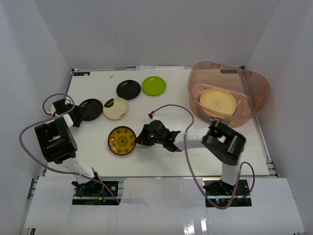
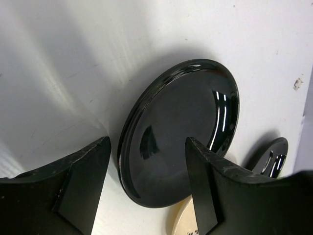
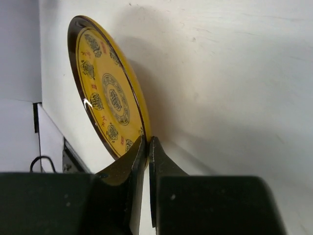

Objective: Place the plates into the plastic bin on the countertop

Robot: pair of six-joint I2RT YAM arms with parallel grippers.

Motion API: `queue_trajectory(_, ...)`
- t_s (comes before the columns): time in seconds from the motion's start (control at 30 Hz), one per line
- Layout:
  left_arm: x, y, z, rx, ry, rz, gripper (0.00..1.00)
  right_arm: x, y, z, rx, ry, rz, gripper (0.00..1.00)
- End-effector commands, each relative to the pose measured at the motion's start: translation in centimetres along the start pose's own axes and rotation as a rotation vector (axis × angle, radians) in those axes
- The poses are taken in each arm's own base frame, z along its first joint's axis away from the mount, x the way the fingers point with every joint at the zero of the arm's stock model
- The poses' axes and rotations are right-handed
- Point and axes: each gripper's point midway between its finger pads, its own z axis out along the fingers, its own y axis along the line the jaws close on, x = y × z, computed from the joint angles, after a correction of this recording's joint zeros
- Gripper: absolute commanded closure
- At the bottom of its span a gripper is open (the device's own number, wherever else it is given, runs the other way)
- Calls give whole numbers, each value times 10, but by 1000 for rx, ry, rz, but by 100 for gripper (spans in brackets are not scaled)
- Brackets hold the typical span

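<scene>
The plastic bin (image 1: 254, 93) stands at the back right with a pale orange plate (image 1: 217, 101) lying on top inside it. On the countertop (image 1: 195, 152) lie a black plate (image 1: 128, 89), a lime green plate (image 1: 153, 85), a second black plate (image 1: 93, 108), a cream-and-black plate (image 1: 116, 108) and a patterned amber plate (image 1: 122, 140). My left gripper (image 1: 78, 117) is open, its jaws either side of the near rim of the black plate (image 2: 181, 132). My right gripper (image 3: 147, 147) is shut on the rim of the amber plate (image 3: 105, 93), which looks tilted off the surface.
White walls close in the countertop on the left, back and right. A purple cable (image 1: 171, 108) loops over the table between the amber plate and the bin. The cream-and-black plate (image 2: 183, 220) touches the black plate by my left fingers.
</scene>
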Motion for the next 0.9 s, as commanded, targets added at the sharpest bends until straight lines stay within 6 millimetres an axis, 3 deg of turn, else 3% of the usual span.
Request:
queue_trajectory(0.0,52,63,8,-183,176,7,26,-68,29,-68,-102,-232,-77,92)
queue_trajectory(0.03,55,59,9,-159,198,8,25,-106,44,-106,-166,-325,-87,92)
queue_trajectory(0.1,62,61,13,-152,232,12,23,-131,30,-144,-152,-392,-102,92)
queue_trajectory(0.13,65,56,14,-130,253,14,22,-175,30,-189,-142,-533,-136,92)
queue_trajectory(0.17,68,56,15,-123,270,14,20,-194,19,-209,-97,-593,-154,92)
queue_trajectory(0.2,74,60,19,-128,294,15,18,-204,-2,-226,-4,-611,-158,92)
queue_trajectory(0.23,77,58,19,-119,313,13,18,-244,-17,-274,83,-766,-181,92)
queue_trajectory(0.3,80,62,22,-127,326,17,18,-268,-55,-315,258,-857,-163,92)
queue_trajectory(0.33,80,63,23,-131,326,19,19,-290,-78,-352,345,-950,-134,92)
queue_trajectory(0.4,76,61,22,-128,313,28,22,-299,-106,-375,421,-979,-117,92)
queue_trajectory(0.43,75,61,21,-129,309,32,24,-307,-139,-395,500,-1008,-65,92)
queue_trajectory(0.5,72,63,19,-137,292,45,30,-310,-168,-406,514,-1004,8,92)
queue_trajectory(0.53,68,61,18,-136,277,54,41,-312,-199,-418,572,-1015,75,92)
queue_trajectory(0.6,65,64,16,-156,259,67,55,-314,-223,-424,610,-1012,139,92)
queue_trajectory(0.63,62,63,14,-155,249,75,74,-313,-243,-424,648,-997,181,92)
queue_trajectory(0.7,60,66,12,-175,240,84,89,-312,-268,-415,691,-960,227,92)
queue_trajectory(0.77,56,67,10,-183,226,95,100,-315,-276,-403,679,-915,239,89)
queue_trajectory(0.83,56,70,8,-198,216,100,100,-309,-285,-381,631,-834,262,87)
queue_trajectory(0.87,52,67,5,-190,203,99,100,-310,-284,-377,607,-821,255,78)
